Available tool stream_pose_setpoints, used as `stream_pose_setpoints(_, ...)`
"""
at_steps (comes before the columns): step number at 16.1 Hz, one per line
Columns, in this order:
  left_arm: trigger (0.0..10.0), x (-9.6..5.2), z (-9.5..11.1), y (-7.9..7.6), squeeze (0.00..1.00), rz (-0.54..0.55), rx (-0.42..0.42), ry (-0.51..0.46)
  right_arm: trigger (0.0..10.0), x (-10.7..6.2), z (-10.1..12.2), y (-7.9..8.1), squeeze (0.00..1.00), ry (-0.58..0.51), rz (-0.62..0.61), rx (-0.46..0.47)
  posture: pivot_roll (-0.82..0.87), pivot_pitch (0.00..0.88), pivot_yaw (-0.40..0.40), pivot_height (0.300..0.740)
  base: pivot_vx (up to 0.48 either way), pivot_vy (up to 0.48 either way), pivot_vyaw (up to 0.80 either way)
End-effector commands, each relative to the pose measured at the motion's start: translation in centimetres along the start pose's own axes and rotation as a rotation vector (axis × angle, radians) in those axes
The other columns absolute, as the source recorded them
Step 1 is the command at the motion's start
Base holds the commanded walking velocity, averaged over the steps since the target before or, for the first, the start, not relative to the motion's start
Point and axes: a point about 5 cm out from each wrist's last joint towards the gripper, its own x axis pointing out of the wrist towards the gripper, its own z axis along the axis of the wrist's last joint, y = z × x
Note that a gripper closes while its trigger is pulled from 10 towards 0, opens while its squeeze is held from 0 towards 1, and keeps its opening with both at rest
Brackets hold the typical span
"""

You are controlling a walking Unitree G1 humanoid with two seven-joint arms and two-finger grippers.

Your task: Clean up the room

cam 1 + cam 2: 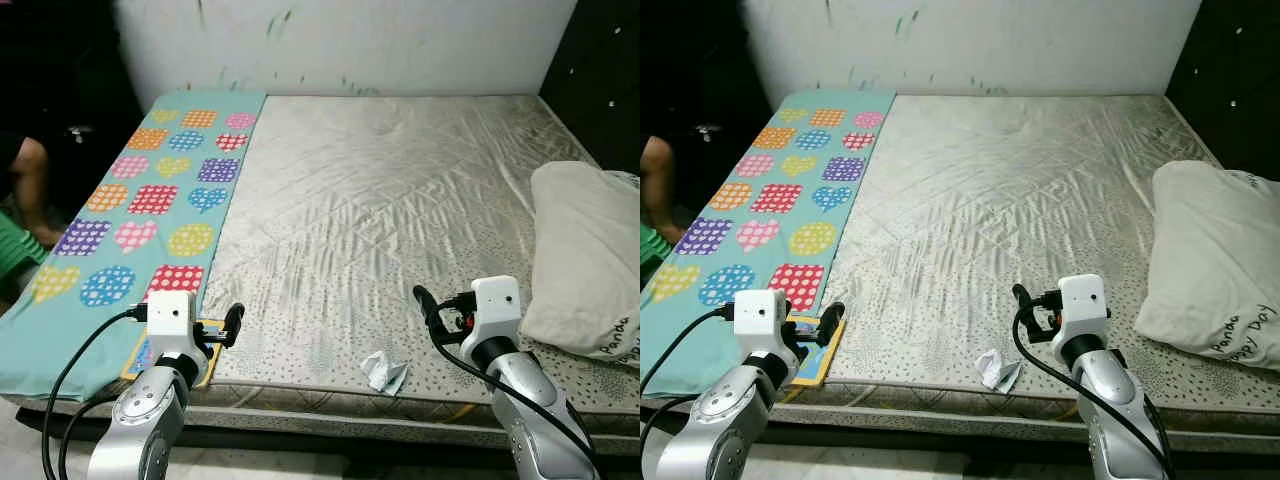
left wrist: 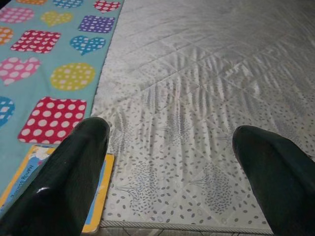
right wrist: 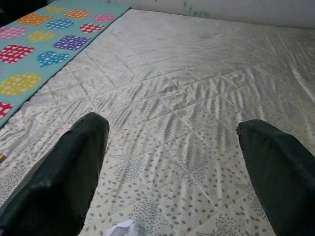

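A crumpled white scrap of paper [image 1: 383,371] lies on the bare grey mattress [image 1: 380,200] near its front edge. A thin picture book with a yellow border [image 2: 96,195] lies at the front left, partly on the teal blanket [image 1: 150,190]. My left gripper [image 1: 226,328] hovers open well above the book's right edge. Held high over the mattress, my right gripper [image 1: 432,310] is open, with the paper scrap [image 3: 123,229] a little in front of and left of it. Neither gripper holds anything.
A white pillow [image 1: 585,255] lies on the mattress's right side. The teal blanket with coloured hearts and dots covers the left strip. A person's leg [image 1: 28,185] shows at the far left. A white wall [image 1: 350,40] stands behind the bed.
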Motion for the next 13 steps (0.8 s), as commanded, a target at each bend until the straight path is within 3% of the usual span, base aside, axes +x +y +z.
stream_pose_setpoints(1, 10.0, -0.2, 0.1, 0.3, 0.0, 0.009, 0.006, -0.005, 10.0, -0.1, 0.4, 0.1, 0.0, -0.022, 0.011, 0.0, -0.2, 0.045, 0.051, 0.74, 0.0, 0.0, 0.0)
stream_pose_setpoints(6, 10.0, 0.1, 0.9, 0.1, 0.0, -0.003, 0.026, -0.043, 10.0, 0.1, 0.6, -0.1, 0.0, -0.028, 0.004, -0.006, -0.2, 0.052, 0.051, 0.74, 0.0, 0.0, 0.0)
stream_pose_setpoints(7, 10.0, -0.3, 1.7, -0.3, 0.0, -0.022, 0.08, -0.104, 10.0, -0.1, 0.6, -0.2, 0.0, -0.034, -0.007, 0.0, -0.21, 0.056, 0.051, 0.74, 0.0, 0.0, 0.0)
stream_pose_setpoints(9, 10.0, -1.4, 2.1, -0.2, 0.0, -0.026, 0.137, -0.135, 10.0, -0.5, 1.1, -0.6, 0.0, -0.067, -0.019, -0.001, -0.21, 0.063, 0.054, 0.74, 0.0, 0.0, 0.0)
stream_pose_setpoints(13, 10.0, -3.3, 1.8, -0.3, 0.0, -0.015, 0.13, -0.137, 10.0, -1.0, 0.8, -1.4, 0.0, -0.061, -0.035, -0.003, -0.19, 0.057, 0.052, 0.74, 0.0, 0.0, 0.0)
